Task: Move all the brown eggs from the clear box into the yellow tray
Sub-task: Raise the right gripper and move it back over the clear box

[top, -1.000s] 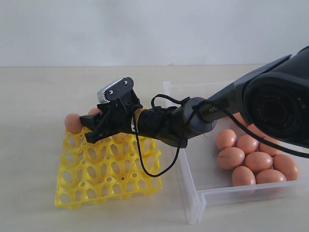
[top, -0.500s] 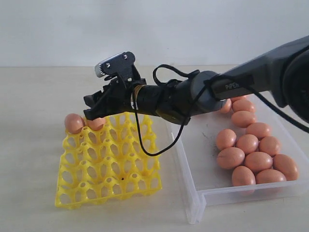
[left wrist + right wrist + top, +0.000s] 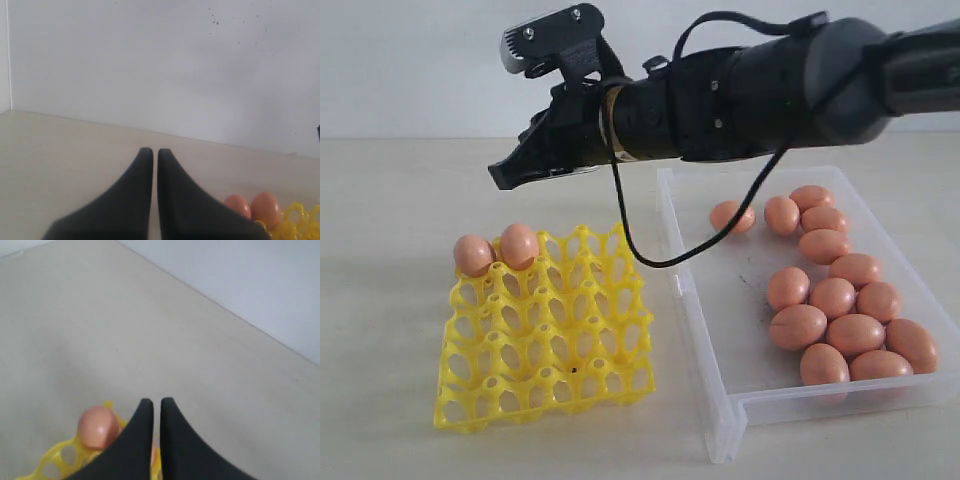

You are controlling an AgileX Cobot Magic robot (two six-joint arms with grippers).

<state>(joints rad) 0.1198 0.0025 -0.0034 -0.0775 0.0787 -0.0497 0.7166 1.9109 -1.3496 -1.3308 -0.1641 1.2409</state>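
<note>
Two brown eggs (image 3: pixel 474 255) (image 3: pixel 519 245) sit in the far-left cups of the yellow tray (image 3: pixel 545 335). Several more brown eggs (image 3: pixel 833 297) lie in the clear box (image 3: pixel 720 392) on the right. My right gripper (image 3: pixel 500 177) hangs shut and empty above the tray's far edge, well clear of the eggs. Its wrist view shows one egg (image 3: pixel 98 427) in the tray (image 3: pixel 52 465) beside the closed fingertips (image 3: pixel 153 401). My left gripper (image 3: pixel 151 150) is shut with nothing in it; two eggs (image 3: pixel 237 205) (image 3: pixel 265 208) and a tray corner (image 3: pixel 295 225) show off to its side.
The pale tabletop (image 3: pixel 390 200) runs to a white wall (image 3: pixel 420 60) behind. A black cable (image 3: pixel 640 255) loops down from the right arm over the gap between tray and box.
The right gripper let go of the second egg in the tray, rose away from it and closed. The arm now stands much higher above the tray.
</note>
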